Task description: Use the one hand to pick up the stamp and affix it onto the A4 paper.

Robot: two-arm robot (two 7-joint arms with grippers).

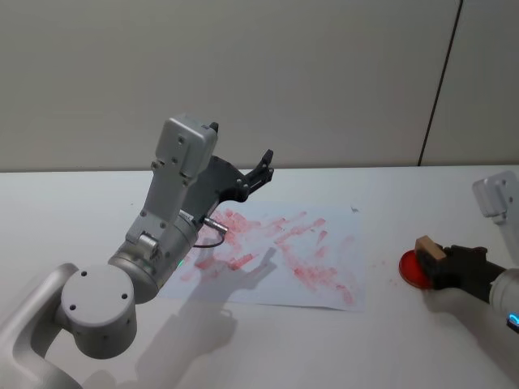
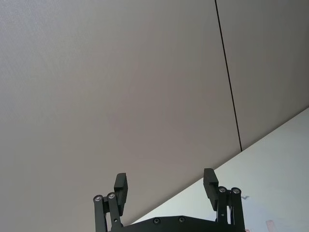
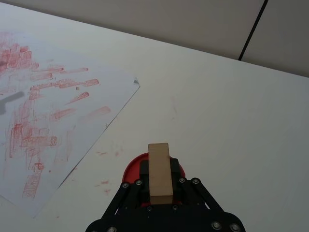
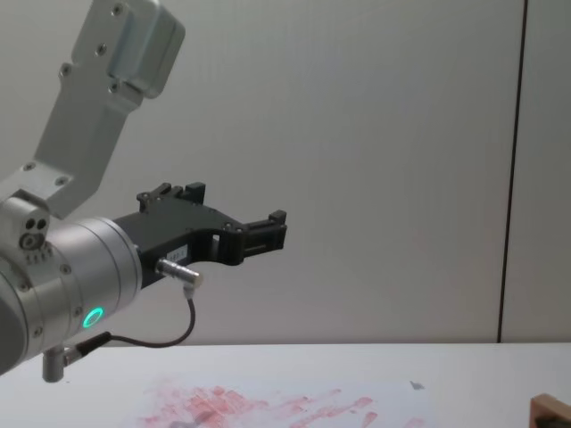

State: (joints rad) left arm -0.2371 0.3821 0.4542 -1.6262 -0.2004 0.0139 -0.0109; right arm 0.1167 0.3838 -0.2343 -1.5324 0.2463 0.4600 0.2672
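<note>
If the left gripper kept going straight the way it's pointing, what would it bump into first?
Probably the wall. The left gripper is raised above the A4 paper, open and empty, pointing forward and slightly upward. Its wrist view shows bare wall between the fingers, with nothing nearer in the line, though depth is hard to judge.

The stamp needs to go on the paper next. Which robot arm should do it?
The right one. The right gripper is shut on the stamp, over the red ink pad beside the A4 paper. The left gripper is open and raised high, holding nothing.
</note>
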